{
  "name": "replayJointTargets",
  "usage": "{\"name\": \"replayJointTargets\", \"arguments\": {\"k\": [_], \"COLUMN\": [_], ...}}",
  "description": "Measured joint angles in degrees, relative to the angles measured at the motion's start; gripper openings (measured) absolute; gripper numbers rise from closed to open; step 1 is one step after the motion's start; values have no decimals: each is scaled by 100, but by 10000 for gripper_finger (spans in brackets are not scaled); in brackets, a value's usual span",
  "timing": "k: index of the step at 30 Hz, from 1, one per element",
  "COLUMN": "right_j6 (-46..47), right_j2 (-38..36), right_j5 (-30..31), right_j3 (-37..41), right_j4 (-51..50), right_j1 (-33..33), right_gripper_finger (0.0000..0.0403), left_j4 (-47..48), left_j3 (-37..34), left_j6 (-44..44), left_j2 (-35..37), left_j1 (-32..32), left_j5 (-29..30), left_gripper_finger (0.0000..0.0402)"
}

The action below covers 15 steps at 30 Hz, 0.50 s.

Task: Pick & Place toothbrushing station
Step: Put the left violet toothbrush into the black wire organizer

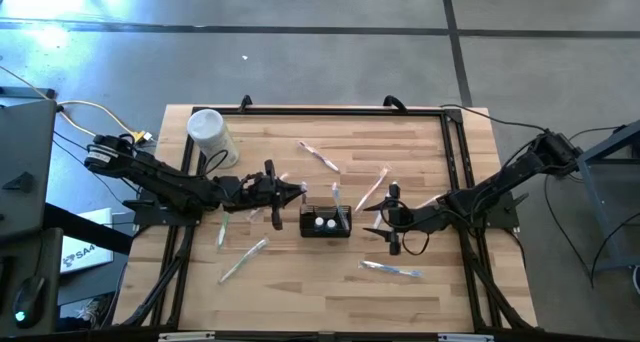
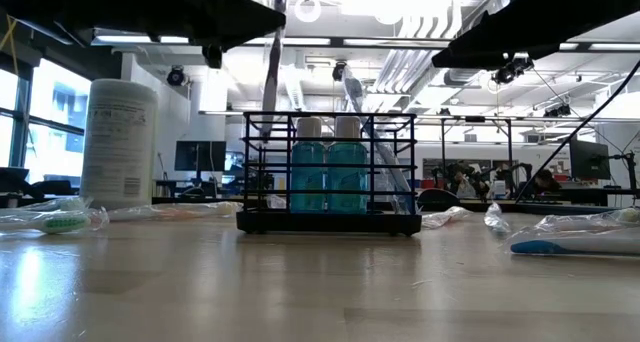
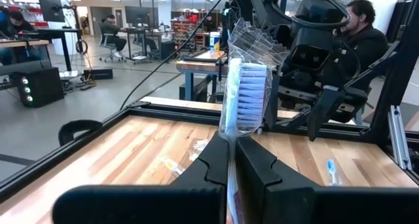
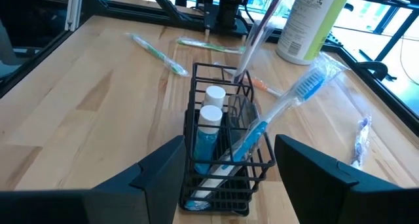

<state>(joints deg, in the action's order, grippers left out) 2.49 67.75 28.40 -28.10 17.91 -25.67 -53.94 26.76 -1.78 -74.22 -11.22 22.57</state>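
I'm seeing the toothbrushing station [image 1: 325, 222] sitting mid-table [image 1: 300, 292]. My left gripper [image 1: 300, 193], jaws clamped on a wrapped toothbrush [image 3: 243, 96], is hovering just left; my right gripper [image 1: 372, 220], jaws apart, is waiting just right. The white canister [image 1: 211, 137] is standing far left.

Both arms reaching inward over mid-table.
Left gripper [image 1: 296, 193] fingers [image 3: 258, 168] pinched nearly together; right gripper [image 1: 388, 220] fingers [image 4: 314, 168] spread wide, well above the worktop.

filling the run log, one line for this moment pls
left gripper: shut on wrapped toothbrush, beside black holder | right gripper: open, facing holder | in holder: two bottles, one blue toothbrush
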Motion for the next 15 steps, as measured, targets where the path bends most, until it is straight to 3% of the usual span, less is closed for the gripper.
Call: {"name": "replayJointTargets", "arguments": {"k": [15], "right_j6": [-28], "right_j2": [0], "right_j5": [0], "right_j3": [0], "right_j4": [33], "right_j1": [0], "right_gripper_finger": [228], "left_j4": [-645], "left_j3": [4], "left_j6": [6], "left_j2": [-556], "left_j1": [2], "left_j5": [-230], "left_gripper_finger": [8]}}
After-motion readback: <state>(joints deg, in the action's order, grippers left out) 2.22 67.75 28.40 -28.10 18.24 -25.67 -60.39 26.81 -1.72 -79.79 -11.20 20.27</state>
